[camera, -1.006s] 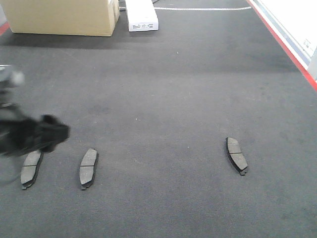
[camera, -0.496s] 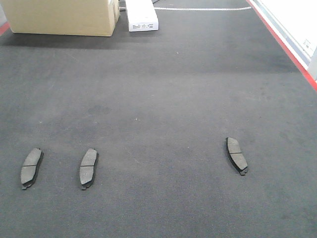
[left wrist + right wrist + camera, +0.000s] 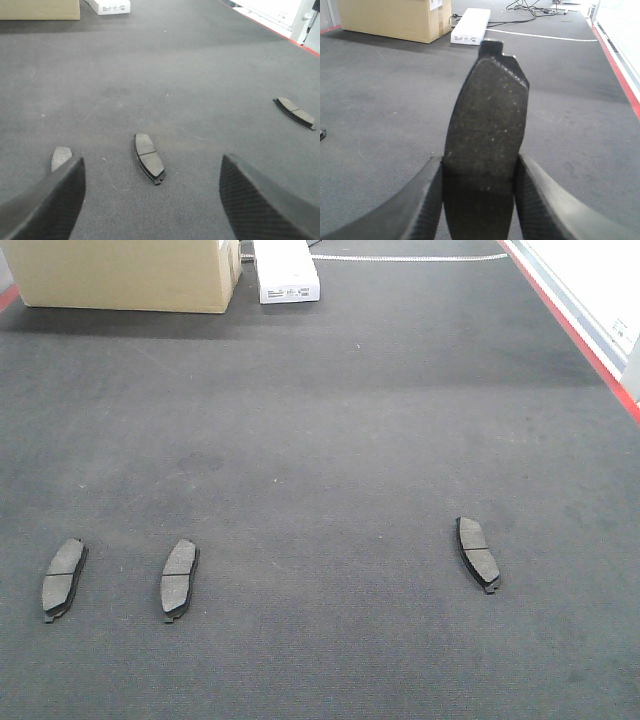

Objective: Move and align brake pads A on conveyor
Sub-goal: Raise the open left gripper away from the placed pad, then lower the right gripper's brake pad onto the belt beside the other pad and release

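1. Three brake pads A lay flat on the conveyor (image 3: 330,440) in the front view: a left pad (image 3: 63,579), a second pad (image 3: 179,578) just beside it, and a far pad (image 3: 478,554) well apart to the right.
2. We noted neither arm in the front view.
3. Our left gripper (image 3: 150,200) hung high over the belt with its fingers (image 3: 50,200) spread wide and nothing between them. The second pad (image 3: 149,157) lay just ahead of the gap, nearer the left finger than the right; the left pad (image 3: 61,157) peeked out past the left fingertip.
4. Our right gripper (image 3: 479,195) had its fingers (image 3: 535,200) pinching the fourth pad (image 3: 487,125), which stood up out of the jaws, well clear of the belt.
5. A cardboard box (image 3: 125,275) and a white carton (image 3: 285,270) sat at the far end, well beyond both sets of fingers.
6. Progress, as we judged it: the two left pads looked roughly parallel and in line, so that pair seemed done. The far pad leaned the opposite way and sat slightly higher, so it seemed unaligned.
7. Left to do, by our reckoning: set down the held pad in the row, then true up the far pad.
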Robot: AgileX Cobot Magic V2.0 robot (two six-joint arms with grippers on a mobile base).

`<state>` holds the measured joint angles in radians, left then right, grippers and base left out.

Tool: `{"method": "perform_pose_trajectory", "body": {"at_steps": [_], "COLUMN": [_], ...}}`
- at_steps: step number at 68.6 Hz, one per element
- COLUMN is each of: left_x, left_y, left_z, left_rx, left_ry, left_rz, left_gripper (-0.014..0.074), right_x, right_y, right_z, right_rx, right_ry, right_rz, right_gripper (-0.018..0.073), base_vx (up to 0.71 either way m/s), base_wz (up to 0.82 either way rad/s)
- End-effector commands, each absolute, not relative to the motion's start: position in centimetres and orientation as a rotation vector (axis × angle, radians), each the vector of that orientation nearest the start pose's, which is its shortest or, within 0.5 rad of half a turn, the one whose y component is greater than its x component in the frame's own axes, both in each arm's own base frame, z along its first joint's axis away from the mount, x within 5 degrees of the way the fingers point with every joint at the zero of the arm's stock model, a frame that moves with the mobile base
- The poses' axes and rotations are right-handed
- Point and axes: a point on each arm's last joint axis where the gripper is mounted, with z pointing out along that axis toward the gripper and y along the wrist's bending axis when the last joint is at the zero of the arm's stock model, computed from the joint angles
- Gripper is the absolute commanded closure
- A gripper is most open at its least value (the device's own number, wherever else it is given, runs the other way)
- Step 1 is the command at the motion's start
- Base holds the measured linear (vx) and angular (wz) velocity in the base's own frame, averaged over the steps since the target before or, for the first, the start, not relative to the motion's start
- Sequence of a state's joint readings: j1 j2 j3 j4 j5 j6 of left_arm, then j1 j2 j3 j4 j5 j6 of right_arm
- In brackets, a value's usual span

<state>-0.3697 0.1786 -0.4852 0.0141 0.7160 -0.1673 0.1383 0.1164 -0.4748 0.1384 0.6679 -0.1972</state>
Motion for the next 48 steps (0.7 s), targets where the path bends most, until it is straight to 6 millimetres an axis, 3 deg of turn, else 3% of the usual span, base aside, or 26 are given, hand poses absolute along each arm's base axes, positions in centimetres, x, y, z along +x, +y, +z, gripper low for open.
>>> {"method": "perform_pose_trajectory", "body": {"at_steps": [1, 19, 25, 48], "left_x": [3.8, 3.8, 3.8, 3.8], "left_y": [-1.4, -1.4, -1.4, -1.4], "left_z": [31.0, 31.0, 31.0, 31.0], "left_rx": [0.194, 0.194, 0.194, 0.194], "left_ry": [1.828, 1.828, 1.828, 1.828], "left_rz": [-0.362, -0.362, -0.362, -0.362], "left_gripper": [0.0052, 0.0052, 0.0052, 0.0052], "right_x": [2.8, 3.4, 5.1, 14.4], "right_y": [1.1, 1.2, 1.4, 2.7], "right_z": [32.0, 32.0, 31.7, 29.5], "right_rx": [-0.238, -0.205, -0.172, -0.117], "right_ry": [1.657, 1.677, 1.765, 2.229], "right_rz": [0.102, 0.137, 0.169, 0.210], "right_gripper": [0.0561, 0.0561, 0.0561, 0.0555], "base_vx": [0.00, 0.00, 0.00, 0.00], "base_wz": [0.00, 0.00, 0.00, 0.00]}}
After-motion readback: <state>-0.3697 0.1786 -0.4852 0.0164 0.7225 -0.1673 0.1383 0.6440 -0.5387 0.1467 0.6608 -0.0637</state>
